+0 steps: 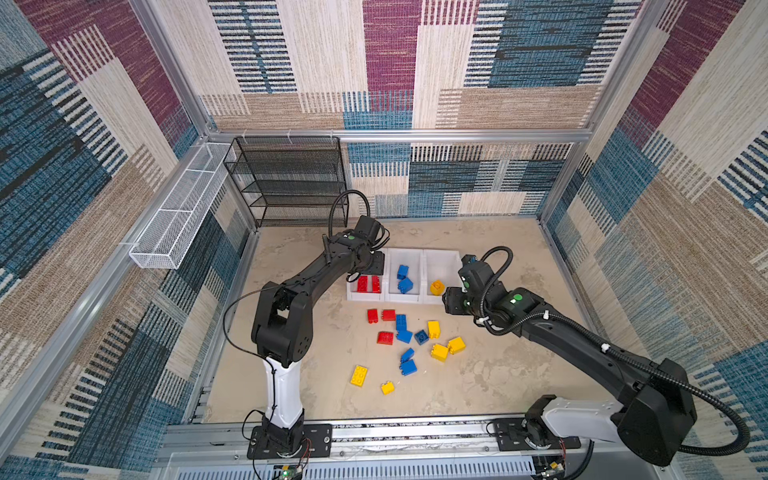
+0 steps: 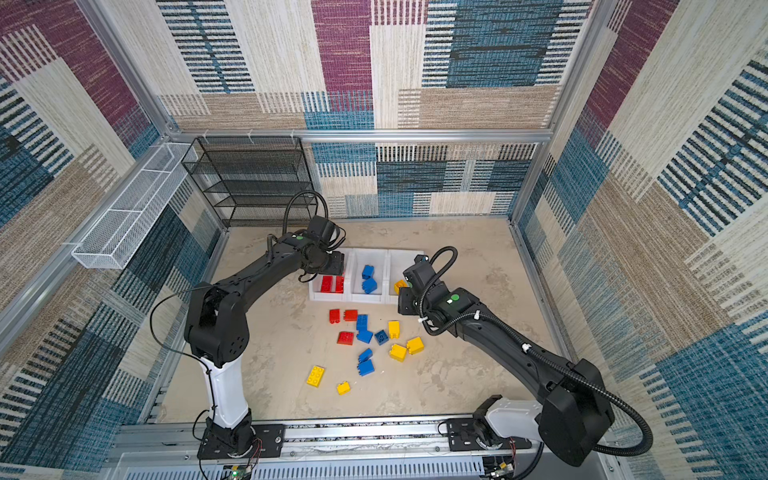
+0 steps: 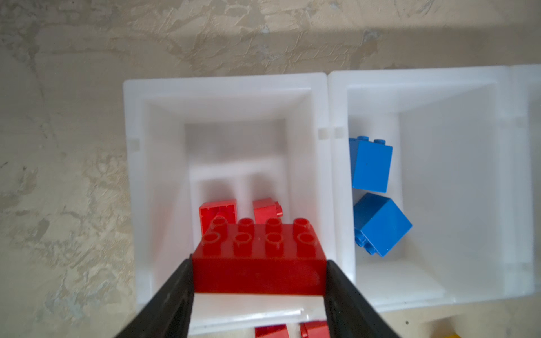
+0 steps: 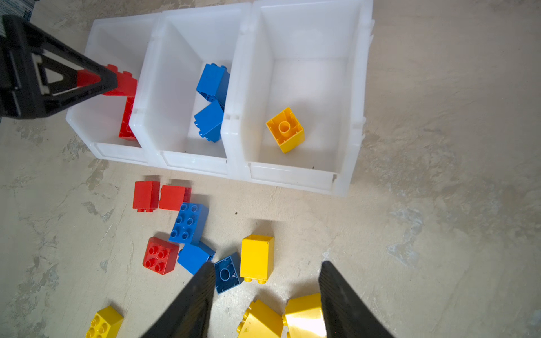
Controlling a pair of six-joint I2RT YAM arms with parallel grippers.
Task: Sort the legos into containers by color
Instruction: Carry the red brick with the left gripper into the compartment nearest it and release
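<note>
Three joined white containers stand in a row at mid-floor. My left gripper is shut on a red oblong lego and holds it over the left bin, where two small red bricks lie. Two blue bricks rest in the middle bin. A single yellow brick sits in the right bin. My right gripper hangs open above loose yellow legos on the floor, holding nothing. Several red, blue and yellow legos are scattered in front of the bins.
A black mesh shelf rack stands at the back left. A long white wire basket hangs on the left wall. Two yellow bricks lie apart nearer the front rail. Patterned walls close in three sides.
</note>
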